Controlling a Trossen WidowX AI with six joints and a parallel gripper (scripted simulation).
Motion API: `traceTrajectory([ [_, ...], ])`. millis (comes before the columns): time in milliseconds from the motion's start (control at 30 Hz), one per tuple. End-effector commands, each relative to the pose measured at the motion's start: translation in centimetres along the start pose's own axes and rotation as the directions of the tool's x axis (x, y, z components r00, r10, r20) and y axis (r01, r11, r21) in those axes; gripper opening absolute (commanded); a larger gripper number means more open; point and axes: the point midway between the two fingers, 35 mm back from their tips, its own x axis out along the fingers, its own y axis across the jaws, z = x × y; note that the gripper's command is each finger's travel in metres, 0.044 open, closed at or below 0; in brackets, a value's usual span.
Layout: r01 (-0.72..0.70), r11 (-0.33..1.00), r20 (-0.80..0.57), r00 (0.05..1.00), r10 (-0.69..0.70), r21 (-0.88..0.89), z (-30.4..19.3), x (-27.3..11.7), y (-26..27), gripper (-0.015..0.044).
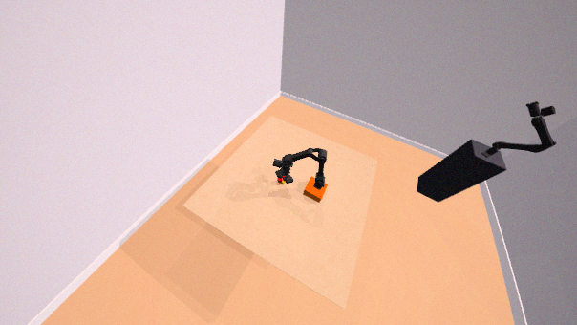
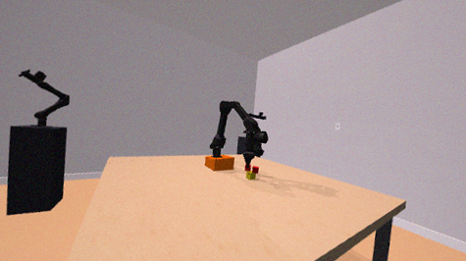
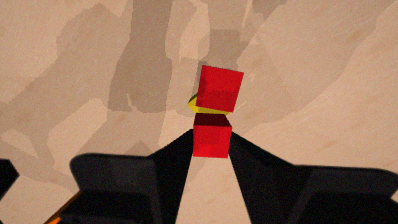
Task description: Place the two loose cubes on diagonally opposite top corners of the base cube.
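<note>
The yellow base cube (image 2: 251, 175) (image 3: 212, 110) stands on the table. One red cube (image 2: 256, 169) (image 3: 220, 89) sits on top of it, over its right part in the exterior view, and covers much of it in the wrist view. My gripper (image 3: 210, 133) (image 2: 247, 166) points down and is shut on the other red cube (image 3: 212, 141) (image 2: 247, 168). In the exterior view the held cube is at the upper left of the yellow cube, beside the placed one. Whether it touches the yellow cube I cannot tell. In the top view the arm hides most of the cubes.
The orange block (image 1: 315, 189) (image 2: 219, 162) under the arm's base stands near the cubes, on the pale table top (image 1: 306, 258) (image 2: 156, 228). A black pedestal (image 1: 459, 172) (image 2: 36, 169) with another arm stands away from the table.
</note>
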Motion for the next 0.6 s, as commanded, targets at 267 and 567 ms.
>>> traceTrajectory([
  [267,-0.006,1.000,-0.002,1.000,0.006,0.001,-0.07,0.40,0.11,0.0105],
  [567,-0.006,1.000,-0.002,1.000,0.006,0.001,-0.07,0.40,0.11,0.0105],
])
